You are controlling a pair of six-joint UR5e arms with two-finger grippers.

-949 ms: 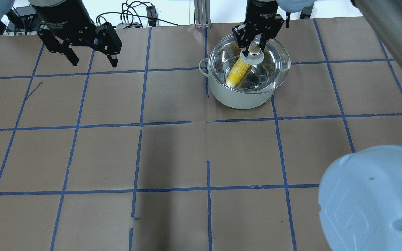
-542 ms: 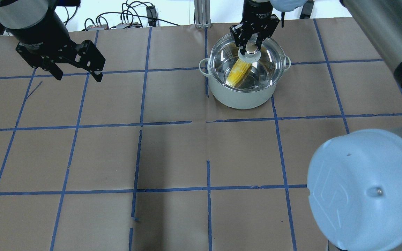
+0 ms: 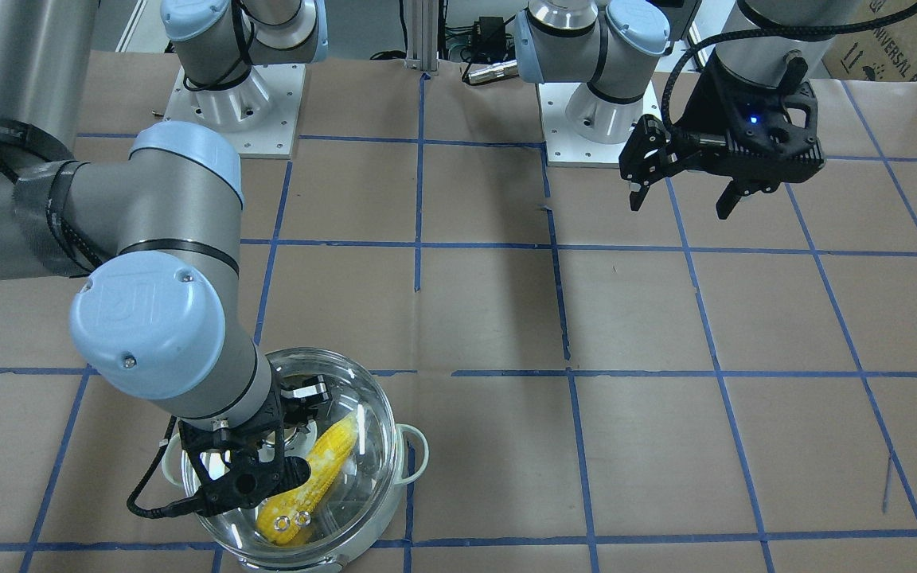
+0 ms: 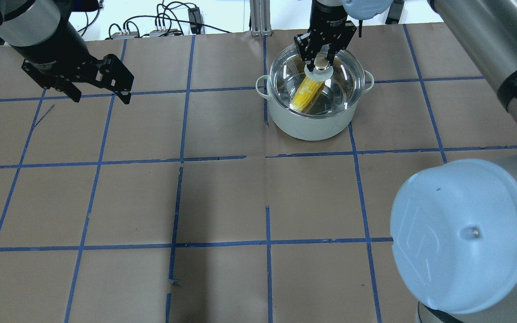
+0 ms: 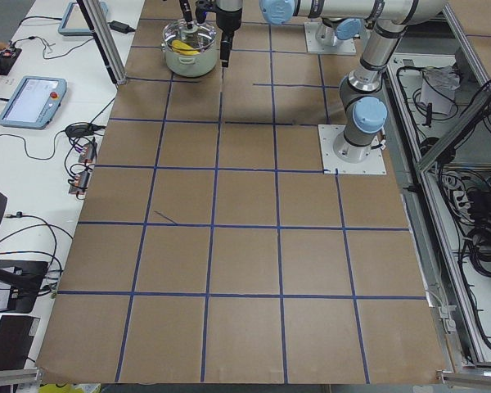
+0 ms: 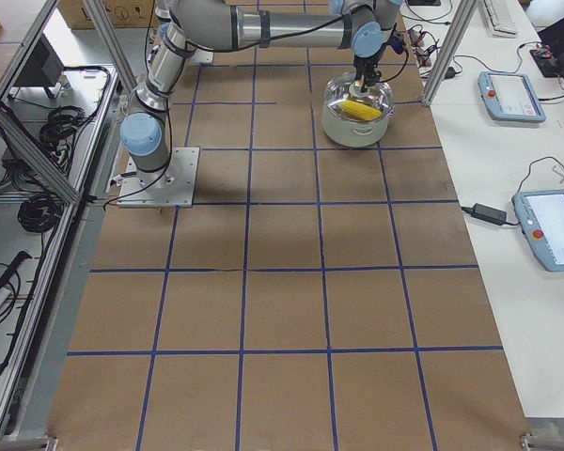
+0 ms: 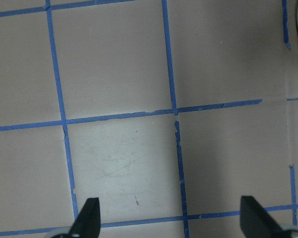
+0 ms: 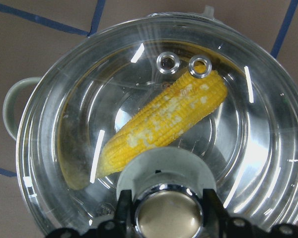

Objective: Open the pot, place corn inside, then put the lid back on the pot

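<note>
Now lid lower than second ago, seats square on pot rim, no longer offset. Corn inside pot, under glass. Right hand pinches knob above pot centre. Left hand wide, empty, drawn further from pot over bench. Only release likely remains.

Looking down from overhead, I have the pot at 1 o'clock from the table's middle, with the lid across its mouth and the right gripper clamped on the knob, so nothing can get in from above. The left gripper hangs at 10 o'clock, fingers wide apart, with bare table between it and the pot. The right arm's elbow looms over the 4 o'clock corner
</note>
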